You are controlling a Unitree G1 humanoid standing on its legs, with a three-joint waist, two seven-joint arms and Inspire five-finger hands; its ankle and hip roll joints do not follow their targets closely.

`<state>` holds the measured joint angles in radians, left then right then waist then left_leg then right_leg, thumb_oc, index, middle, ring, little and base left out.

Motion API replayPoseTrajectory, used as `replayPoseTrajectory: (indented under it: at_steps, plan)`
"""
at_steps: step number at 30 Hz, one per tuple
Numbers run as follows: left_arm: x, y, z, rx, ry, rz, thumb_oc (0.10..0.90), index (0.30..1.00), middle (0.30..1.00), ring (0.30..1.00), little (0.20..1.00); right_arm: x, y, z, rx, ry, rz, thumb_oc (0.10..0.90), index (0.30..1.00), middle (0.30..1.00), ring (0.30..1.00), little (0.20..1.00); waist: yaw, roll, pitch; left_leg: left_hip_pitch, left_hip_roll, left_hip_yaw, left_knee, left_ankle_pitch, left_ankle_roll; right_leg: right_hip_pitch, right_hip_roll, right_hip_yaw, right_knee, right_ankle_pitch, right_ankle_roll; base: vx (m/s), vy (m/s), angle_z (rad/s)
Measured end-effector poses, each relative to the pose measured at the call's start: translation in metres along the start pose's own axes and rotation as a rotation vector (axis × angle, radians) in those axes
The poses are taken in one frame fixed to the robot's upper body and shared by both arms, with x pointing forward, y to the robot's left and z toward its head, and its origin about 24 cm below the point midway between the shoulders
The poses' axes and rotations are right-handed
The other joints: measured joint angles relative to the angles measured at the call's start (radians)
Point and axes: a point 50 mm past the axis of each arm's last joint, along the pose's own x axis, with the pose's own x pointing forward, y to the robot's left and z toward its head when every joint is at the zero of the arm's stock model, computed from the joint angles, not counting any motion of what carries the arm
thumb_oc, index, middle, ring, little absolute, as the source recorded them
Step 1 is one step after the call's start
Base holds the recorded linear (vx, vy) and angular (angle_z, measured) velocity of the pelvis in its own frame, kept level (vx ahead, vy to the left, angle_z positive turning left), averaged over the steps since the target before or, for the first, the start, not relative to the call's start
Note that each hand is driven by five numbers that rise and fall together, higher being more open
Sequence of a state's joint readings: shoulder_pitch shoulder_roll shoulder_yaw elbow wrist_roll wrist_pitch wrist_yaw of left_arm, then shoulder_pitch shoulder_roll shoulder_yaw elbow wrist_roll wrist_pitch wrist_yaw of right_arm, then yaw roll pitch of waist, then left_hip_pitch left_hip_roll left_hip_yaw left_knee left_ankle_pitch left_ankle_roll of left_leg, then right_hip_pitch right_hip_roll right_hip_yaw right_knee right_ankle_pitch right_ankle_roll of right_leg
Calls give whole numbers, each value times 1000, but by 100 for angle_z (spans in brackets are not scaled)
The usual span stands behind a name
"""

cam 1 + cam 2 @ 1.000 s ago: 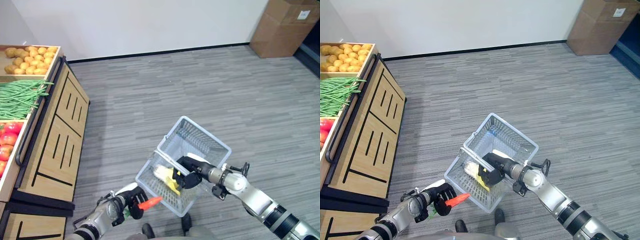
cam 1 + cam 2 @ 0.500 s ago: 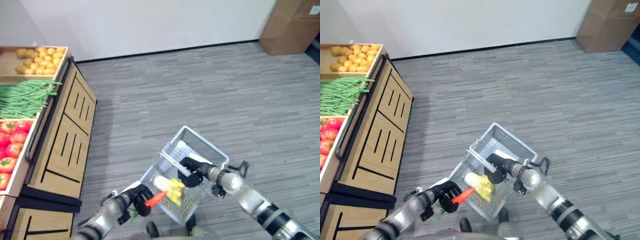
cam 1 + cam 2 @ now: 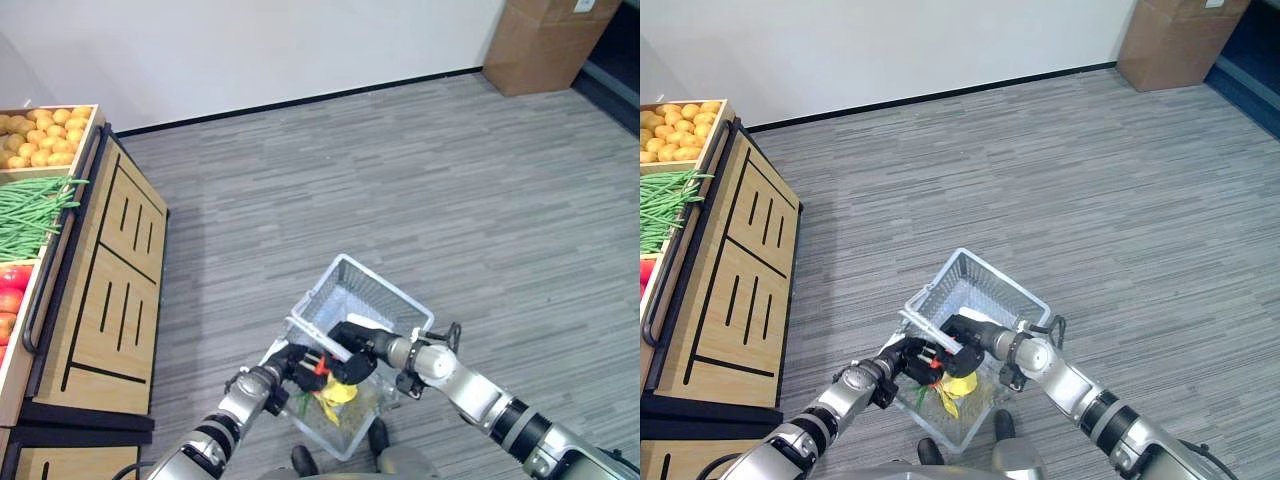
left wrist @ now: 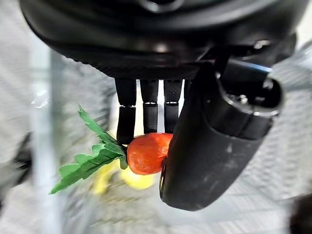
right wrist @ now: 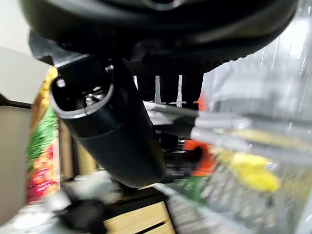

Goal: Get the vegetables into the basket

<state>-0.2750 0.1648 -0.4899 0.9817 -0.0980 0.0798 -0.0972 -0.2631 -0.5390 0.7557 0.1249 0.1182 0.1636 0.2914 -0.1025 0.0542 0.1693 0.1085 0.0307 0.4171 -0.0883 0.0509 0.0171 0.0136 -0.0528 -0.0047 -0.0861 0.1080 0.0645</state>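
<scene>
**Carrot over the basket, release pending**

Carrot is pinched in the left hand, thumb on one side and fingers curled on the other; green leaves trail off its blunt end. In the head views the orange tip pokes out past the hand, over the inside of the basket, near the handle and the right hand.

Right hand is wrapped round the basket's handle bars, fingers curled over the top, holding the basket off the floor. It hangs tilted, near-left corner lowest.

Inside the basket: a yellow vegetable, shape unclear, with some green beside it.

Off to the left, a wooden produce stand with green beans, potatoes and tomatoes. Cardboard box against the far wall.

Risks from here, as I judge them:
- Letting go too soon. If the carrot sits over or outside the wall, it falls to the floor rather than in.
- Leaves or tip snagging in the wire mesh, leaving the carrot hung on the rim.
- The 2 hands are very close together at the handle; a push forward by the left could knock the right hand or swing the basket.
- The tilt makes the low corner a spill point if the basket is jolted.
</scene>
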Motion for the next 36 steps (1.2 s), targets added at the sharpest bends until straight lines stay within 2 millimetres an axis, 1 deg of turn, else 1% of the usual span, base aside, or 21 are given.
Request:
replayPoseTrajectory:
  at_steps: [1, 2, 10, 12, 14, 16, 17, 18, 21, 23, 24, 25, 27, 29, 30, 31, 32, 33, 34, 35, 36]
  plan:
    - [0, -3, -1, 17, 4, -1, 900, 1000, 1000, 1000, 1000, -1, 0, 7, 4, -33, 0, 400, 300, 300, 300, 300, 3, 0, 0, 1, 0, 0, 0, 0, 0, 0, 0, 0, 0, 0, 0, 0, 0, 0]
    - [1, -3, 0, 29, 3, 2, 900, 1000, 1000, 1000, 1000, 0, 0, 10, 4, -47, 0, 400, 300, 300, 300, 300, 2, 0, 0, 3, 0, 0, 0, 0, 0, 2, 0, 0, 0, 0, 0, 0, 0, 0]
    - [1, -4, 6, 56, -21, 12, 900, 1000, 1000, 1000, 1000, -1, 1, 8, 4, -40, 2, 400, 300, 300, 300, 300, 3, 0, 0, 4, 0, 1, 0, 0, 0, 3, 0, 0, 0, 1, -1, 0, 0, 0]
    - [1, -6, 9, 79, -32, 12, 900, 1000, 1000, 1000, 1000, 0, 3, 2, 20, -20, -9, 400, 300, 300, 300, 300, 4, -1, -1, 4, -1, 0, 0, 0, 0, 5, 0, -1, 0, 2, -1, 0, 0, 0]
    - [1, -7, 10, 94, -34, 9, 900, 1000, 1000, 1000, 1000, 3, 4, -11, 39, 24, -31, 400, 300, 300, 300, 300, 3, -2, -1, 5, -1, -1, 0, 0, 0, 7, -1, -1, 0, 2, -1, 0, 0, 0]
    - [1, -6, 10, 119, -36, 8, 900, 1000, 1000, 1000, 1000, 0, 5, -32, 53, 106, -72, 400, 300, 300, 300, 300, 5, -2, -1, 6, -2, -2, 0, 0, 0, 8, -1, -2, 0, 2, -1, 0, 0, 0]
    - [1, -8, 10, 144, -37, 2, 900, 1000, 1000, 1000, 1000, -1, 7, -38, 68, 123, -92, 400, 300, 300, 300, 300, 6, -2, -1, 7, -2, -2, 0, 0, 0, 8, -1, -3, 0, 2, -1, 10, 6, 6]
    - [0, -12, 11, 244, -43, -14, 900, 1000, 1000, 1000, 1000, -4, 12, -53, 167, 154, -156, 400, 300, 300, 300, 300, 8, -3, -2, 9, -1, -7, 0, 0, 0, 12, -1, -8, 0, 1, -1, 2, 6, 4]
    - [0, -12, 13, 342, -52, -9, 900, 1000, 1000, 1000, 1000, -11, 16, -79, 204, 262, -215, 400, 300, 300, 300, 300, 4, -3, -2, 10, -2, -7, 0, 0, 0, 17, -2, -7, 0, 1, -1, 0, 0, 0]
    - [-1, -9, 13, 385, -59, 7, 900, 1000, 1000, 1000, 1000, -17, 16, -94, 223, 328, -262, 400, 300, 300, 300, 300, 7, -3, -2, 11, -3, -8, 0, 0, 0, 17, -3, -7, 0, 1, -1, 0, 9, 2]
    - [-3, -1, 9, 417, -49, 31, 900, 1000, 1000, 1000, 1000, -25, 15, -107, 248, 383, -311, 400, 300, 300, 300, 300, 7, -3, -2, 11, -2, -10, 0, 0, 0, 18, -3, -8, 0, 1, -1, 0, 0, 0]
    - [-5, 0, 10, 428, -82, 34, 900, 1000, 1000, 1000, 1000, -29, 16, -112, 269, 397, -329, 400, 300, 300, 300, 300, 7, -3, -2, 11, -2, -10, 0, 0, 0, 18, -3, -8, 0, 1, -1, 0, 0, 0]
    - [-5, -1, 15, 430, -108, 34, 900, 1000, 1000, 1000, 1000, -31, 15, -114, 267, 411, -355, 400, 300, 300, 300, 300, 6, -3, -2, 11, -3, -11, 0, 0, 0, 19, -3, -8, 0, 1, -1, 0, 0, 0]
    - [-8, 0, 12, 416, -114, 37, 900, 1000, 1000, 1000, 1000, -31, 15, -118, 317, 417, -400, 400, 300, 300, 300, 300, 7, -3, -2, 13, -2, -14, 0, 0, 0, 22, -3, -12, 0, 1, -1, -7, 9, 5]
    - [-10, -1, 5, 384, -120, 42, 900, 1000, 1000, 1000, 1000, -33, 16, -126, 373, 451, -453, 400, 300, 300, 300, 300, 16, -3, -2, 13, -3, -21, 0, 0, 0, 26, -4, -19, 0, 1, -1, -26, 40, 12]
    - [-11, -2, 4, 376, -124, 42, 900, 1000, 1000, 1000, 1000, -36, 19, -133, 390, 482, -461, 400, 300, 300, 300, 300, 29, -3, -2, 13, -4, -22, 0, 0, 0, 27, -6, -21, 0, 1, -1, -24, 42, 16]
    - [-12, 1, 2, 379, -120, 48, 900, 1000, 1000, 1000, 1000, -45, 27, -148, 438, 524, -486, 400, 300, 300, 300, 300, 37, -3, -2, 13, -6, -27, 0, 0, 1, 29, -8, -26, 0, 1, -1, -14, 51, 14]
    - [-16, 9, -6, 389, -111, 70, 900, 1000, 1000, 1000, 1000, -57, 28, -164, 504, 579, -559, 400, 300, 300, 300, 300, 37, 2, -5, 11, -9, -35, -1, -1, 2, 30, -12, -31, 0, -1, 1, 7, 27, 17]
    - [-19, 24, -19, 399, -50, 116, 900, 1000, 1000, 1000, 1000, -73, 34, -183, 568, 675, -621, 400, 300, 300, 300, 300, 35, 8, -9, 12, -13, -39, -5, -2, 4, 32, -17, -33, 0, -5, 7, 20, 27, 10]
    - [-24, 42, -34, 411, 24, 161, 900, 1000, 1000, 1000, 1000, -84, 39, -193, 592, 735, -655, 400, 300, 300, 300, 300, 31, 9, -10, 12, -14, -39, -5, -4, 5, 32, -19, -33, 0, -5, 7, 24, 20, 5]
    - [-27, 51, -40, 403, 59, 187, 900, 1000, 1000, 1000, 1000, -89, 41, -198, 618, 760, -680, 400, 300, 300, 300, 300, 30, 8, -11, 12, -15, -39, -5, -4, 5, 32, -19, -33, 0, -5, 8, 21, 18, -3]
